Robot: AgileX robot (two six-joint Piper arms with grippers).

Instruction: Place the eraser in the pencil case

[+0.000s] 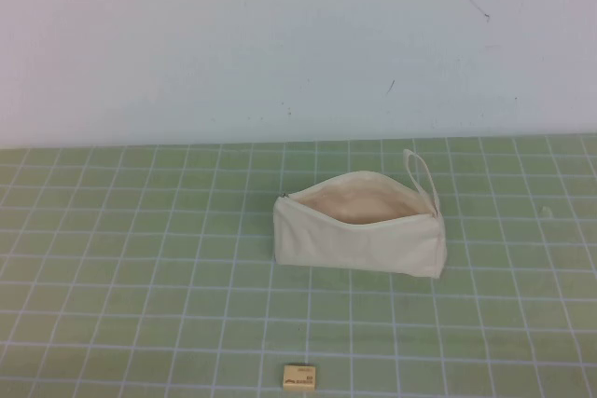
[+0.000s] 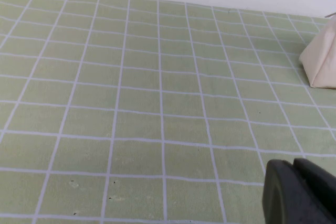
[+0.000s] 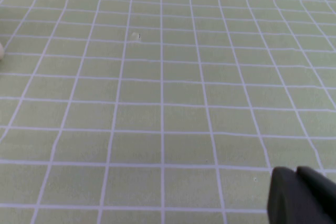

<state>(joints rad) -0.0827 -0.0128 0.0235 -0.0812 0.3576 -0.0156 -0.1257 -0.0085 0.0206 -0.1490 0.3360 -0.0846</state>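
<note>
The eraser point(image 1: 299, 377) lies alone on the tabletop point(image 1: 140, 258), well apart from the left end effector point(image 2: 300, 192) and the right end effector point(image 3: 302, 195); whether either is apart or together I cannot tell. The pencil case point(image 1: 359, 230) stands unzipped beyond it. The reaching step seems not begun; next an arm must descend onto the eraser.

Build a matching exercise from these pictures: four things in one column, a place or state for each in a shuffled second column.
1. small tan rectangular eraser
2. cream fabric pencil case
3. left gripper
4. thin loop strap

A. unzipped, mouth gaping
B. at the pouch's right end
C. dark, low over bare mat left of the pouch
D. near table edge, in front of the pouch

Pairs: 1-D, 2-A, 3-C, 4-B
</note>
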